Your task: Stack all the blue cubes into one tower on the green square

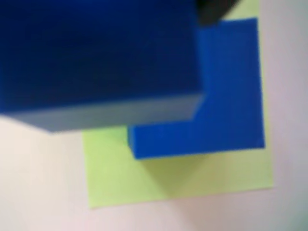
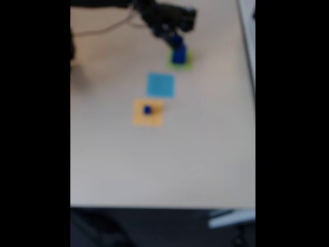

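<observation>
In the wrist view a dark blue cube (image 1: 96, 53) sits very close to the camera, filling the upper left. It hangs higher than and to one side of a larger blue cube (image 1: 231, 96) that rests on the green square (image 1: 144, 178). A dark piece of a finger (image 1: 211, 10) shows at the top edge. In the fixed view my gripper (image 2: 176, 41) is at the table's far side, shut on the upper blue cube (image 2: 176, 40), not yet directly above the lower cube (image 2: 179, 55) on the green square (image 2: 186, 64). A tiny blue cube (image 2: 147, 109) sits on an orange square (image 2: 148, 118).
A light-blue paper square (image 2: 161, 85) lies between the green and orange squares. The arm's dark body (image 2: 164, 18) and a cable (image 2: 103, 31) cross the table's far edge. The table's right edge (image 2: 247, 62) runs close to the green square.
</observation>
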### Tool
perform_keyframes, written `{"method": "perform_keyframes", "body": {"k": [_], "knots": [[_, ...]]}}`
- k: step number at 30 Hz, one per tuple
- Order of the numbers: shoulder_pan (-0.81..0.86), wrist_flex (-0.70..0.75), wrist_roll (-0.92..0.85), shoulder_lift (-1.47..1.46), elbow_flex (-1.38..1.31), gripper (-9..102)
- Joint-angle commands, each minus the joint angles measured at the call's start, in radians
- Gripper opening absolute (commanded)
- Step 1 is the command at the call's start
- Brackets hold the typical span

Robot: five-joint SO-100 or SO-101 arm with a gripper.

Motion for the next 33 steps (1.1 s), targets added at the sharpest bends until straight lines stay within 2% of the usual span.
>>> {"method": "perform_keyframes", "body": {"k": [1,17,33], "knots": [[-0.026,0.006,0.031,0.000,-0.083,6],[-0.060,0.028,0.015,-0.124,-0.215,6],[-0.057,-0.072,0.008,-0.163,-0.166,6]]}}
